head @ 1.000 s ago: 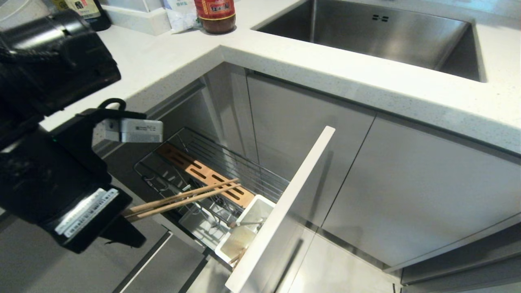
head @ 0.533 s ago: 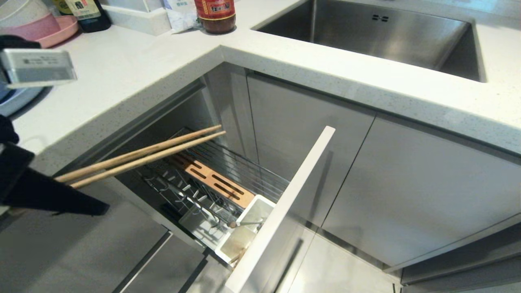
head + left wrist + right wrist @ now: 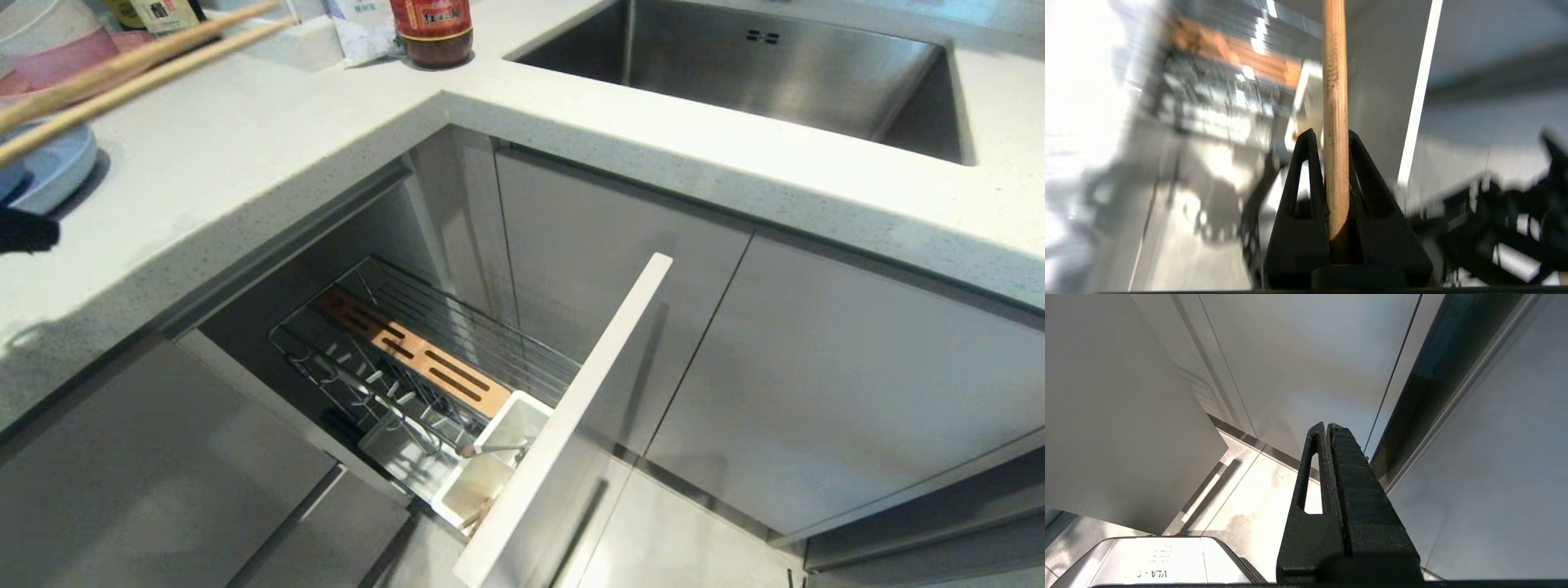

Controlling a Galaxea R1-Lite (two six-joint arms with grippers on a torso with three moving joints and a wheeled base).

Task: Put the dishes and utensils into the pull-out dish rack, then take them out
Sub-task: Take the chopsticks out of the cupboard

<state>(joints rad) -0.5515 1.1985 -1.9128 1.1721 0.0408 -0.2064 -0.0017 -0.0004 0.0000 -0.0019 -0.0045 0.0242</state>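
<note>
The pair of wooden chopsticks (image 3: 122,69) hangs slanted over the countertop at the far left, above the light blue plate (image 3: 49,171). My left gripper (image 3: 1331,136) is shut on the chopsticks (image 3: 1334,81); in the head view only a dark bit of that arm (image 3: 24,230) shows. The pull-out dish rack (image 3: 457,343) stands open below the counter, with its wooden strip (image 3: 412,351), white cutlery cup (image 3: 510,429) and pale front panel (image 3: 571,408). A metal spoon (image 3: 498,447) lies across the cup. My right gripper (image 3: 1327,425) is shut and empty, low beside the cabinet doors.
Stacked pink and white bowls on a pink plate (image 3: 49,49) stand at the back left of the white countertop (image 3: 269,122). A sauce jar (image 3: 431,33) and a dark bottle (image 3: 167,16) stand behind. The steel sink (image 3: 735,65) lies to the right.
My left gripper has carried the chopsticks up and to the left, from over the rack to above the countertop and plate. The arm has almost left the head view.
</note>
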